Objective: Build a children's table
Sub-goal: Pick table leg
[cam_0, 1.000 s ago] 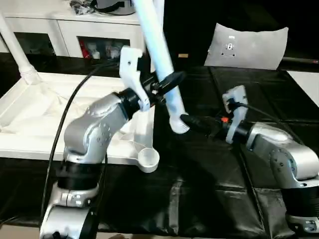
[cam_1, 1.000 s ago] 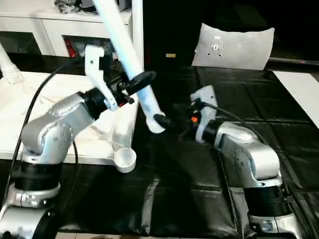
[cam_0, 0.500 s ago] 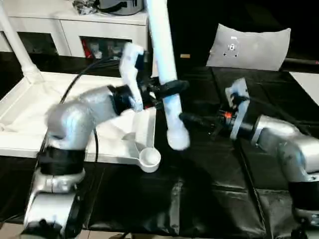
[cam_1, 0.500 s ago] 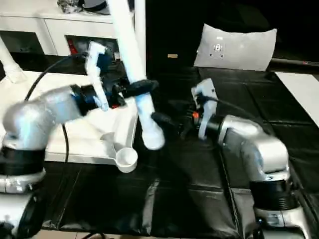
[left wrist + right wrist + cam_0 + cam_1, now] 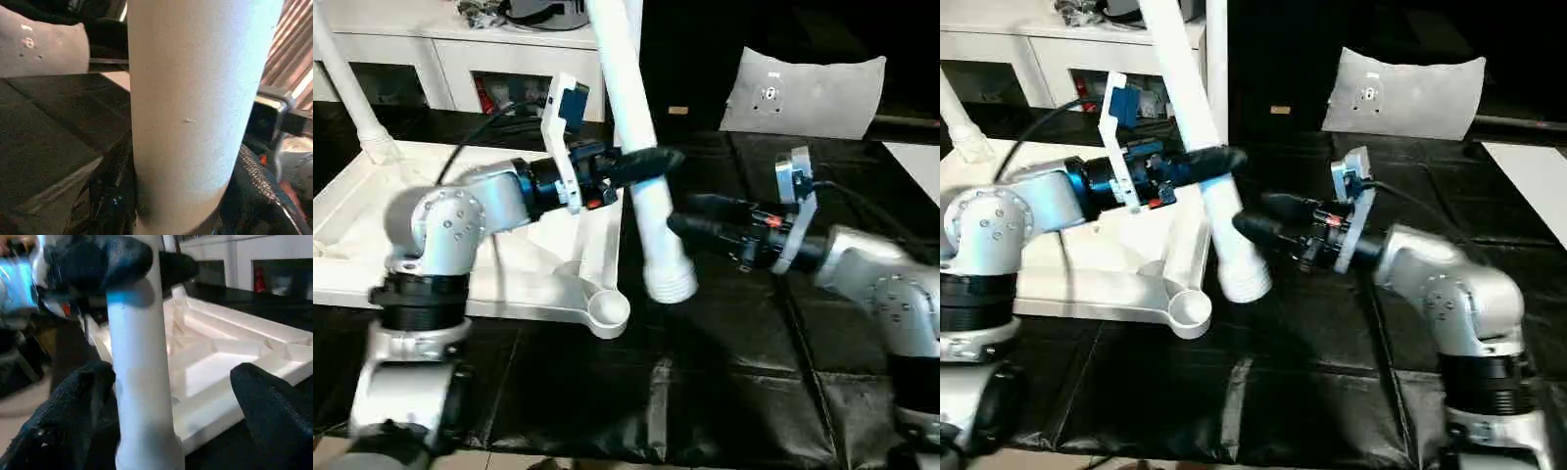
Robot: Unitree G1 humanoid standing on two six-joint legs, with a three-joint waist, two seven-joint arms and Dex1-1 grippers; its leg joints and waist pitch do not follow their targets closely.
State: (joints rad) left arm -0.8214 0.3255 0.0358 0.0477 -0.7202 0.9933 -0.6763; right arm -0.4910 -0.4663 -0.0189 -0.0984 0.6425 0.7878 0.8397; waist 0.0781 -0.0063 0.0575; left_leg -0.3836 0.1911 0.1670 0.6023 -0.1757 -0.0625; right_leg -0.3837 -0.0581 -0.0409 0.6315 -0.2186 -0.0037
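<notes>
- The left end effector has its black fingers clamped round a white leg, gripping partway along the tube with the flared end hanging low, tilted and clear of the black-covered bench
- The right end effector comes in from the other side with its fingers spread wide and nothing between them; in the right wrist view the two fingers straddle the leg without touching it
- The table top lies upside down on the bench on the left side, ribbed underside facing up, and the near corner socket is open and empty, just beside the dangling flared end
- One leg already stands up from the far left corner of the top, so that one looks fitted
- Another white tube rises behind the held leg near the top's far right corner; whether it is seated I cannot tell
- My read on progress: roughly one leg in for certain, this one in hand and not yet in any socket, so most of the build is left
- What remains, as I judge it: line this leg up over the empty near socket, push it home, then deal with the other corners and flip the table upright
- White cabinet with glass doors sits at the back, no part in the action
</notes>
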